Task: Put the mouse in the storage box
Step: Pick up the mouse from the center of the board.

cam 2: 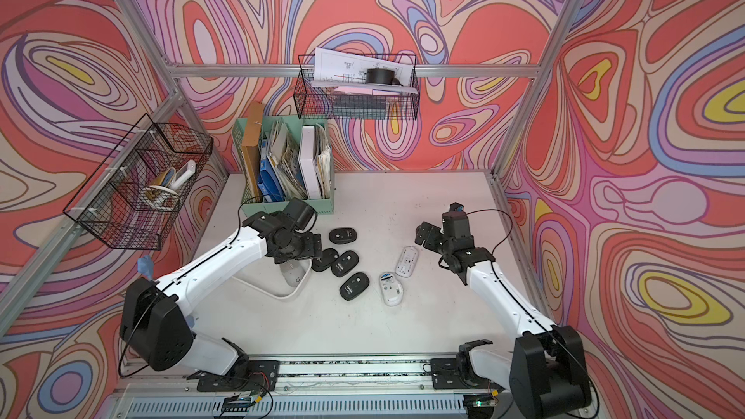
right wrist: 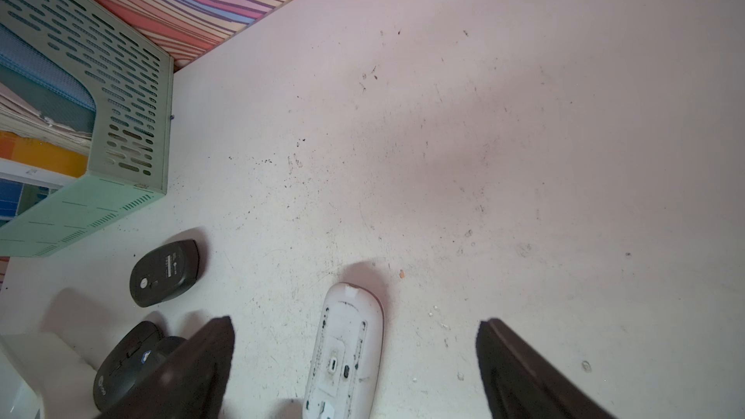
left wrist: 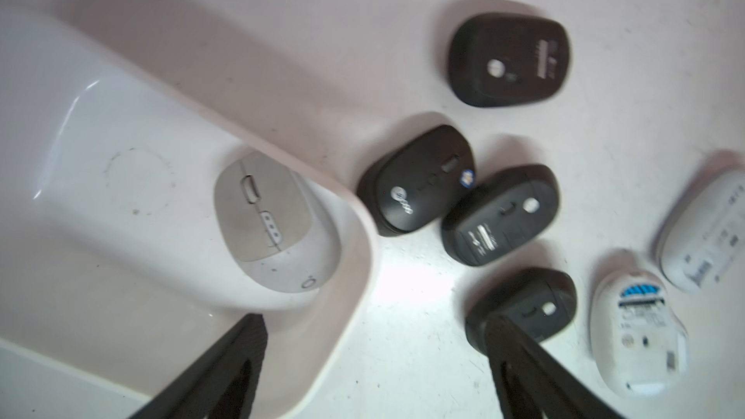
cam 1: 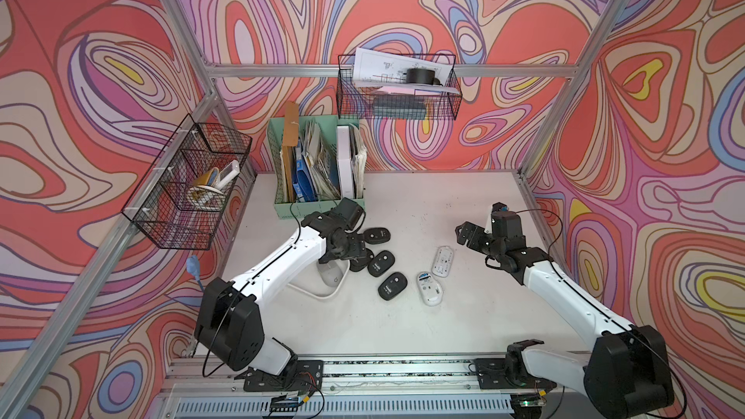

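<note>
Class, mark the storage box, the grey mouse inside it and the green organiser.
Storage box (left wrist: 121, 135): left wrist view, bare floor.
Grey mouse (left wrist: 274, 223): left wrist view, top side.
Green organiser (right wrist: 125, 74): right wrist view, perforated side wall.

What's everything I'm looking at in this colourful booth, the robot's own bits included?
table: one, white, floor of the booth.
storage box: one, white, on the table under the left arm.
grey mouse: one, grey, inside the storage box.
black mice: four, black, on the table beside the box.
white mice: two, white, undersides up, between the black ones and the right arm.
file organiser: one, mint green, back of the table, stuffed with papers.
wire baskets: two, black, hung on the frame, left side and back.
left gripper: one, black, open over the box's edge.
right gripper: one, black, open, close to a white mouse.
</note>
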Motion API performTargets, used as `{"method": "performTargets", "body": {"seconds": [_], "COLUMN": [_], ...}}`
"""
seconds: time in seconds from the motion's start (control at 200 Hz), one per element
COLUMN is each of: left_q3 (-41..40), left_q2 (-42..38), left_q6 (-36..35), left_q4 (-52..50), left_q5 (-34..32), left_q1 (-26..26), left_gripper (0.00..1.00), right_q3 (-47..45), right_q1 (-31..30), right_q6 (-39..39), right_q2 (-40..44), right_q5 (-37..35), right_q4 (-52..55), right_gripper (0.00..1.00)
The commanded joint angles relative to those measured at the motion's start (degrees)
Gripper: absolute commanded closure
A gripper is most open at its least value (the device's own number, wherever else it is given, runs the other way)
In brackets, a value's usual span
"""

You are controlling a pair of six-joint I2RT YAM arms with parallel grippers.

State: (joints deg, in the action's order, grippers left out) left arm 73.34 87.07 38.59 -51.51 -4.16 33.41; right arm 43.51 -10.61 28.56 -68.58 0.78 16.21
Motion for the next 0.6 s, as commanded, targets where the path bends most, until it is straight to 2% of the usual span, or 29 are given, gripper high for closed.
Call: {"method": "performTargets", "body": {"seconds": [0.0,0.115,0.285,0.446,0.596], "left_q3": [2.94,2.96,4.63,6.87,9.71], "left_q2": [3.57,5.15,10.67,15.22,19.51], "left_q6": [-6.92,-12.82,-18.68,-21.44,-23.09], "left_q4": [-4.48,-1.63,-1.35,-1.59,-2.61], "left_q5": [1.70,3.35,7.03,9.38,7.05], "left_q1": [4.69,8.00,8.16,8.35,8.34], "left_gripper": [0.10,0.10,0.11,0.13,0.14], "right_q3": [1.23,0.97,0.79,0.82,0.45], "right_q1": [-0.81,-1.35,-1.74,-1.87,-1.96], "right_q6": [-0.26,0.05,0.29,0.17,0.40], "right_q2": [0.90,1.08,1.51,1.51,1.33], "right_q5": [-1.20,-1.55,-1.62,-1.72,-1.49], "right_q4": [1.02,0.87,0.84,0.85,0.37], "right_gripper": [0.04,0.04,0.04,0.04,0.04]}}
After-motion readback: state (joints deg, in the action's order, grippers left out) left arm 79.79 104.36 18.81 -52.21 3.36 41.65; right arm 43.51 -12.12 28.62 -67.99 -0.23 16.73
